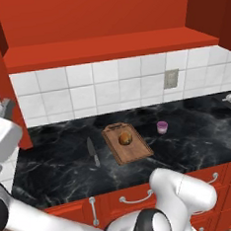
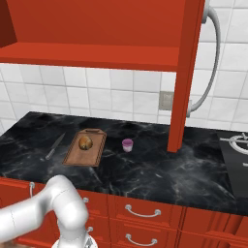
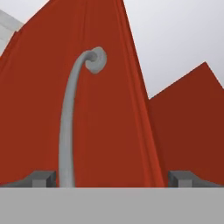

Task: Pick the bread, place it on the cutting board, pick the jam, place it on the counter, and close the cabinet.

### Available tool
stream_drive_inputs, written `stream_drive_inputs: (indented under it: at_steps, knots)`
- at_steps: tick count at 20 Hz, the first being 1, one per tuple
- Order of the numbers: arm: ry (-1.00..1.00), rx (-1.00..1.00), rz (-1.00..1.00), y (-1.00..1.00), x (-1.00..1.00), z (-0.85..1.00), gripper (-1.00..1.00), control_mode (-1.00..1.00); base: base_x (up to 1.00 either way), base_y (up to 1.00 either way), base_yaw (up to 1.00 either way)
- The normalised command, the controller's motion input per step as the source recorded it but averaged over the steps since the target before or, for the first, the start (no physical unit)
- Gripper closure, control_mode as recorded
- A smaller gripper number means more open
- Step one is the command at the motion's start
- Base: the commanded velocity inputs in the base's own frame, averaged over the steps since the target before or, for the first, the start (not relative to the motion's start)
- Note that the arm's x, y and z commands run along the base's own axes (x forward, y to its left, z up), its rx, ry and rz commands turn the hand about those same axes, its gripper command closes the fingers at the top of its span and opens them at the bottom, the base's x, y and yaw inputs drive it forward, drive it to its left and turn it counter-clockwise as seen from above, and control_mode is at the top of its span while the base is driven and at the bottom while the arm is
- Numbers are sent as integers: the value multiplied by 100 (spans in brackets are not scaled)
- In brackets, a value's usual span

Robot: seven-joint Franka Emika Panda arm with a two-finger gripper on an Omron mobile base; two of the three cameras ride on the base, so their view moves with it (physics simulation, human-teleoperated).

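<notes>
A: Left base view?
B: Bread resting on board; jam standing on black bench, just right of board, apart from it. Knife lying left of board. Red cabinet above, shelf exposed. Judged: only the closing left to do.

A: Right base view?
B: Open door seen edge-on, swung out over bench, right of jam; bar handle bowing off its far face, long axis vertical.

A: Hand view?
B: Door panel straight ahead, close. Handle running lengthwise away from the fingers, just inside the left tip, well clear of the right one. Tips spread wide, pinching nothing. Hand raised and pointed at the door face; judged ready to press it shut.
</notes>
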Motion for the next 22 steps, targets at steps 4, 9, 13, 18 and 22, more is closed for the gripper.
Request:
stream_drive_inputs:
  at_steps: [4,9,13,18,22]
  knots:
    - [-5,3,-6,-43,35,0,-100,-100,0,0,0]
    - [-3,4,-3,-42,39,0,-100,-100,0,0,0]
    - [-4,3,-3,-40,38,0,-100,-100,0,0,0]
    - [-3,4,-2,-43,39,0,-100,-100,0,0,0]
    - [-1,5,0,-48,43,0,-100,-100,0,0,0]
